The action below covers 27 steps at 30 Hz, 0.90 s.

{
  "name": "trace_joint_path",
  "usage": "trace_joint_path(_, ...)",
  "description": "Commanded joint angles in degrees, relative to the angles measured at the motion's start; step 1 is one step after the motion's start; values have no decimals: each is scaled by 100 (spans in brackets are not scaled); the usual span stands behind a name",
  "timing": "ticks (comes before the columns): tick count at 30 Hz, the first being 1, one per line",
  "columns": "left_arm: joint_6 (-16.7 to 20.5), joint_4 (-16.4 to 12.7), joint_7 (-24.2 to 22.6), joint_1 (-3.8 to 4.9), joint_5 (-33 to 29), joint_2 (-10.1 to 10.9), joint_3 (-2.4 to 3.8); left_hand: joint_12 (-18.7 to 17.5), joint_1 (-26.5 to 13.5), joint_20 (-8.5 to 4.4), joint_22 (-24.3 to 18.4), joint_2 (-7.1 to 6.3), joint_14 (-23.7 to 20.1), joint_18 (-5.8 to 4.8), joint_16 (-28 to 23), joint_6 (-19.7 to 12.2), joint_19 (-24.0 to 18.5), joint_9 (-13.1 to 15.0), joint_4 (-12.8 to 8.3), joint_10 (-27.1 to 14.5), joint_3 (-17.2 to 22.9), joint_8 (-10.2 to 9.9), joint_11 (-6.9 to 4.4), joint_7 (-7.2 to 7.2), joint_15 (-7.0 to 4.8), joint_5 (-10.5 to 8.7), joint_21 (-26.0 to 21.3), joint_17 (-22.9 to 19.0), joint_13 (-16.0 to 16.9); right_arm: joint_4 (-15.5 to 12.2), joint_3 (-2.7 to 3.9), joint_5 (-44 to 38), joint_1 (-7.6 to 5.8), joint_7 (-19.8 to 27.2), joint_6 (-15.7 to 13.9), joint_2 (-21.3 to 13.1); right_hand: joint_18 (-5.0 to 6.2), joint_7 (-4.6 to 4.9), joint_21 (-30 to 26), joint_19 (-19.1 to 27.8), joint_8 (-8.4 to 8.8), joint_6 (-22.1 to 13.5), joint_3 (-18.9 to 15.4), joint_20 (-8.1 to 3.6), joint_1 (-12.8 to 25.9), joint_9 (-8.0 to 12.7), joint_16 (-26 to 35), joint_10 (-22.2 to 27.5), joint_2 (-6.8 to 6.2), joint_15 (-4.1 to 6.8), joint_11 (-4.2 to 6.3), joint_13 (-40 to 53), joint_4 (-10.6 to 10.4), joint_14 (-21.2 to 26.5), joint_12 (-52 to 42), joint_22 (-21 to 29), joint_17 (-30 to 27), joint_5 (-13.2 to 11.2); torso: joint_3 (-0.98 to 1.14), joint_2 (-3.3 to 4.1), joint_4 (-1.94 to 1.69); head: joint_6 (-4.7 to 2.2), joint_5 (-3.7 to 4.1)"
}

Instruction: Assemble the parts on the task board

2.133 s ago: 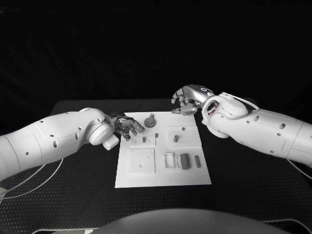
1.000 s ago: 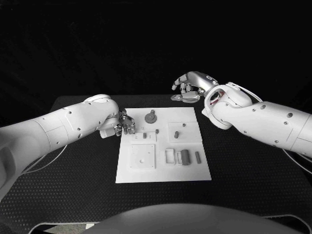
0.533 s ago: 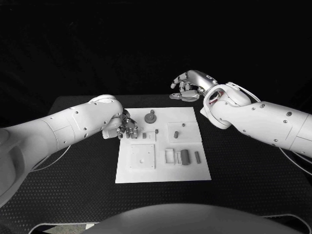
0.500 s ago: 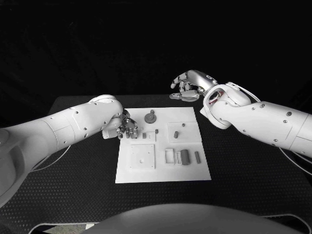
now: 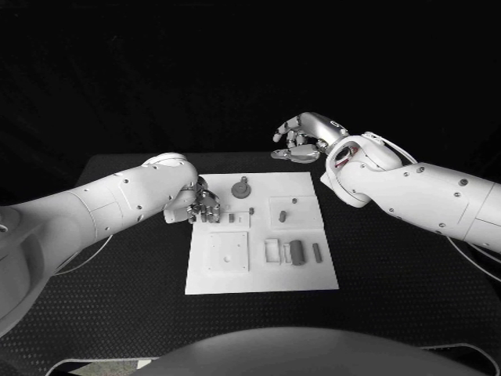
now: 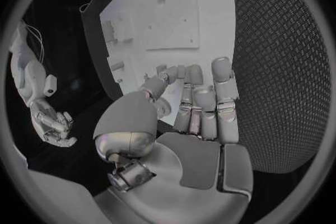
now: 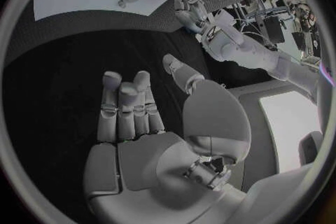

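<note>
Left hand (image 5: pixel 202 207) over the task board's (image 5: pixel 262 278) far left edge, fingers mostly closed, probably holding a small part. Right hand (image 5: pixel 301 141) raised beyond the far right corner, empty and open. Parts (image 5: pixel 296 253) lying on the board.

No writing, label, brand, number or sign can be read anywhere. The board (image 5: pixel 262 235) is plain white, and both arms and the worktop (image 5: pixel 409 274) beside the board carry no legible marks.
</note>
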State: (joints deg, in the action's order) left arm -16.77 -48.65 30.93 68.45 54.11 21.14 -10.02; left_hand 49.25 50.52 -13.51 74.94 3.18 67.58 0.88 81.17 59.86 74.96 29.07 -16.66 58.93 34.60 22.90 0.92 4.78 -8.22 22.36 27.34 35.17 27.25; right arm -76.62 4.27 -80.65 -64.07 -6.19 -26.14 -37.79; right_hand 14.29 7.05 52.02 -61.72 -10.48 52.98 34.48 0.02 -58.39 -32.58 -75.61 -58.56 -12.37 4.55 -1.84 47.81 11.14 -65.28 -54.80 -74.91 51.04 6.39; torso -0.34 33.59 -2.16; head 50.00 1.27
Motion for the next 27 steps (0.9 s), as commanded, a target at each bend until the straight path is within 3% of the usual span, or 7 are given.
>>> trace_joint_path(1,-9,50,-37,-1,43,-59,-90,20,3,-23,134,17,-1,85,18,303,23,847,19,377,44,264,-332,-178,-40,59,24,8,8,-14,4,5,-3,58,-26,12,71,139,-37,0,-5,-117,15,9,-7,6,19,28,43,-34,-14,-9,-2,19,-25,-27,-7,5,-4,2,0,0,-7)
trace_joint_path(6,18,109,-48,-5,64,-98,-117,27,-6,-22,133,17,7,80,24,310,28,858,22,387,38,267,-336,-182,-44,54,36,12,11,-10,4,5,-3,61,-26,19,71,139,-37,0,-5,-118,14,9,-14,7,19,29,52,-34,-14,-11,2,19,-26,-28,-8,5,-5,0,6,0,1)
trace_joint_path(27,59,269,-91,-33,87,-207,-117,30,-14,-24,129,18,11,76,25,308,27,872,25,388,38,264,-340,-184,-49,54,48,14,13,-7,4,5,-3,59,-15,17,71,140,-38,4,-7,-120,6,10,-20,12,19,31,64,-35,-15,-15,11,22,-28,-30,-9,3,0,-1,0,0,16)
